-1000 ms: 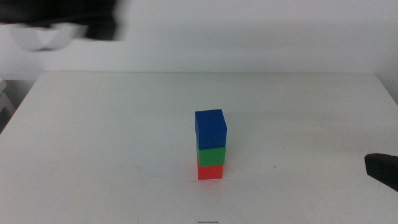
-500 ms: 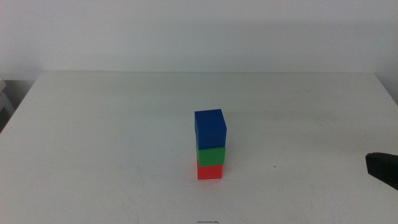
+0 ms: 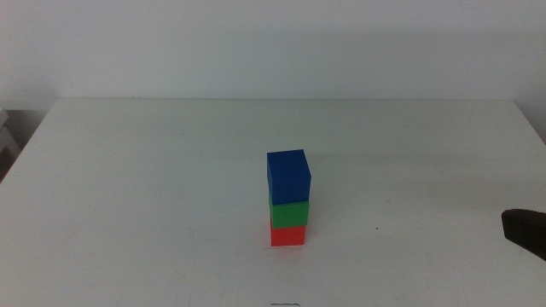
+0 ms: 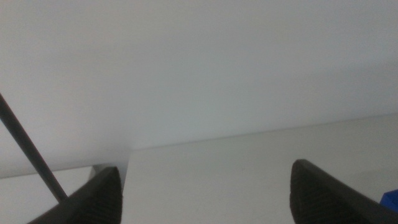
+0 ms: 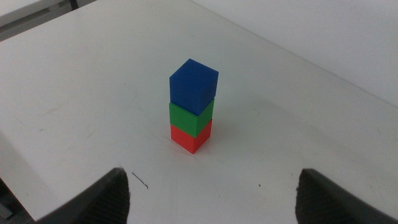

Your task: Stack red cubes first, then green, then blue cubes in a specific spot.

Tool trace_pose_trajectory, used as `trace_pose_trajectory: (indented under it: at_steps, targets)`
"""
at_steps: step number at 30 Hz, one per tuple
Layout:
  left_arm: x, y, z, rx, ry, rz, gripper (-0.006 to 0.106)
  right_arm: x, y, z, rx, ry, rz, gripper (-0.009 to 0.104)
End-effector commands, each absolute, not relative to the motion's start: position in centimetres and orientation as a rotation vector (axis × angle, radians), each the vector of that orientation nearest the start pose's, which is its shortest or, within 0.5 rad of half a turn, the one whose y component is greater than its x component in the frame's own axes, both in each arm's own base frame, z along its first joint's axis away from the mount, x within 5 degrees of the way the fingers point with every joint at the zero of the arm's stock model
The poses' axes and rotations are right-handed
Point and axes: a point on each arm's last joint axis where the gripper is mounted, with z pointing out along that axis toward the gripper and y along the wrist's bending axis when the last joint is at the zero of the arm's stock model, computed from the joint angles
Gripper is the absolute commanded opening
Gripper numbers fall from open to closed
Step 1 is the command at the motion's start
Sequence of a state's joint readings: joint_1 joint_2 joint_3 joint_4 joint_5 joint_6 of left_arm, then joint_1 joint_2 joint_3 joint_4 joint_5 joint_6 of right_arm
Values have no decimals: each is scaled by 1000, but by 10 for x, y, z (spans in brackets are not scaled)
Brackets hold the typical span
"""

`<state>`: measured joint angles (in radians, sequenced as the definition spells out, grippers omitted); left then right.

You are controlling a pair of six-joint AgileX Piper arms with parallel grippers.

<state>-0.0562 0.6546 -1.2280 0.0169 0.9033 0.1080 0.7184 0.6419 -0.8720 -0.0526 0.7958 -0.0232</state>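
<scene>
A three-cube tower stands a little in front of the middle of the plain white matte tabletop point(image 3: 153, 188). At the base, resting on the tabletop, is the small solid bright-red cube point(image 3: 288, 235). The small solid green cube point(image 3: 289, 212) of the same size sits directly on top of it. The small solid dark-blue cube point(image 3: 288, 176) sits on the green one, turned slightly so that its edges overhang a little. Nothing touches the tower.

The right gripper point(image 5: 214, 205) is well apart from the tower, off to its right near the tabletop's edge, where the middle view shows only a dark tip. Its wrist camera looks at the tower, with its two dark jaws spread wide apart and holding nothing. The left gripper point(image 4: 208, 199) is out of the middle view; its jaws also stand wide apart and empty, pointed over the tabletop toward a pale wall point(image 4: 199, 68), with only a blue corner showing at the frame's edge.
</scene>
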Motion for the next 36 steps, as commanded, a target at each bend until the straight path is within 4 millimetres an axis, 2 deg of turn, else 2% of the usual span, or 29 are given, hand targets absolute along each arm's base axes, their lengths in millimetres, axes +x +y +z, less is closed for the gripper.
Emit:
trace_pose_trajectory:
  at_steps: [1, 5, 9, 14, 20, 25, 29, 36]
  targets:
    - [68, -3, 488, 140, 1704, 54, 91, 87, 69, 393, -739, 1836, 367, 84]
    - [67, -3, 485, 140, 1701, 53, 91, 88, 69, 391, -746, 1836, 344, 84]
    - [62, -2, 466, 138, 1660, 58, 91, 92, 70, 386, -750, 1789, 301, 84]
    - [56, -2, 416, 133, 1581, 55, 91, 104, 67, 380, -714, 1705, 204, 84]
    - [56, -3, 349, 135, 1576, 53, 91, 118, 51, 368, -427, 1752, 234, 84]
    - [55, -3, 307, 129, 1579, 40, 91, 125, 29, 355, -245, 1746, 132, 84]
    - [53, -5, 278, 86, 1584, -33, 91, 107, 16, 332, -164, 1713, 75, 84]
    - [52, -5, 245, 42, 1556, -84, 91, 67, 10, 280, -135, 1668, 91, 84]
